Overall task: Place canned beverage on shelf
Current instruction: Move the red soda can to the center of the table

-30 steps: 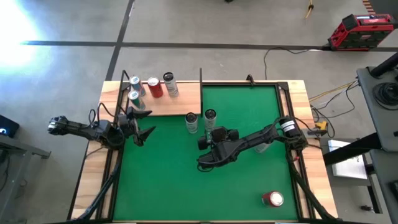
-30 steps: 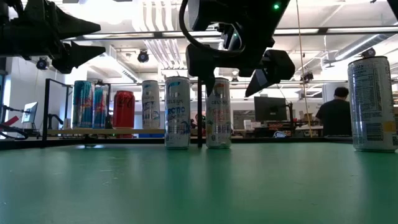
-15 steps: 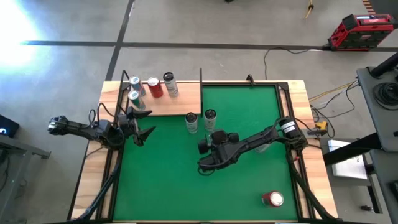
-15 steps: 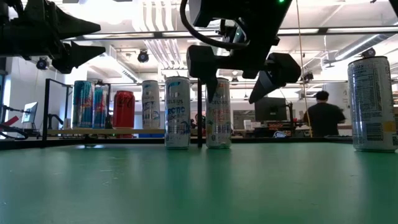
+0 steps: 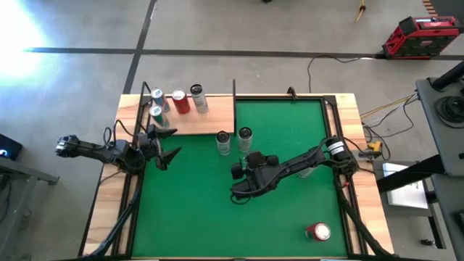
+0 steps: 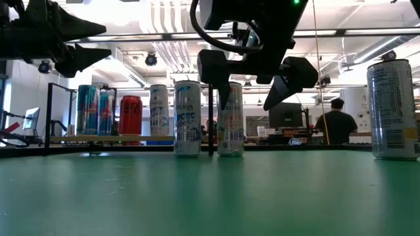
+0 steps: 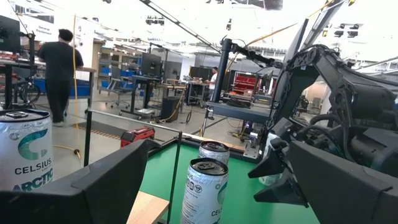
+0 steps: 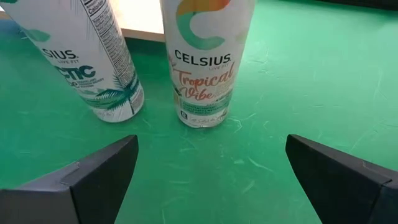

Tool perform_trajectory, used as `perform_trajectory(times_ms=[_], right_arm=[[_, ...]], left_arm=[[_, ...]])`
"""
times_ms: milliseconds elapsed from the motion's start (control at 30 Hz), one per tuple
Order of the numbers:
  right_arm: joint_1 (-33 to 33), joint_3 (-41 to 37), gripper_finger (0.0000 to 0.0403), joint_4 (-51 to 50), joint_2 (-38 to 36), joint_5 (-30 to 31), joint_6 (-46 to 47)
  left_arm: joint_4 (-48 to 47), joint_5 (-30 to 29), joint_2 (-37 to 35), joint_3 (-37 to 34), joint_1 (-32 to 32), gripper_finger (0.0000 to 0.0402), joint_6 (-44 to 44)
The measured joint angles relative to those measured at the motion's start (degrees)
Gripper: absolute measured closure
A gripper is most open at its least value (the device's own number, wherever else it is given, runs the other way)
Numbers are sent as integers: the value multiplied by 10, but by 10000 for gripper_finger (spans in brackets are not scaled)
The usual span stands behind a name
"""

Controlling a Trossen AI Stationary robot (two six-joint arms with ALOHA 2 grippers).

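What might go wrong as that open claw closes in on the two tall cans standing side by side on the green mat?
The right gripper is open in front of the white Tropical Vibe can. The white Arctic can stands close beside it, so a finger might clip it and tip it over. The light-wood shelf already holds four cans, but room to set another down looks ample.

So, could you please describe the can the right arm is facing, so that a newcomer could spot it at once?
Start at the light-wood shelf in the green mat's far-left corner. Just off its right front corner two tall white cans stand upright on the mat. The one meant is the right-hand can, nearer the open right end effector; its label reads Tropical Vibe, its neighbour's Arctic.
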Motion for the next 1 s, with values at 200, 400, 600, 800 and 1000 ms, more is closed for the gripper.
perform_trajectory(times_ms=[200, 400, 600, 800, 1000], right_arm=[[4, 11, 3, -1, -1, -18, -16], [5, 48, 3, -3, -2, -86, -42], [14, 77, 3, 19, -2, -84, -91], [20, 81, 3, 95, -2, -76, -182], [20, 81, 3, 151, -2, -56, -261]], left_arm=[[0, 0, 0, 0, 0, 27, 0], [0, 0, 0, 0, 0, 27, 0], [0, 0, 0, 0, 0, 27, 0], [0, 0, 0, 0, 0, 27, 0], [0, 0, 0, 0, 0, 27, 0]])
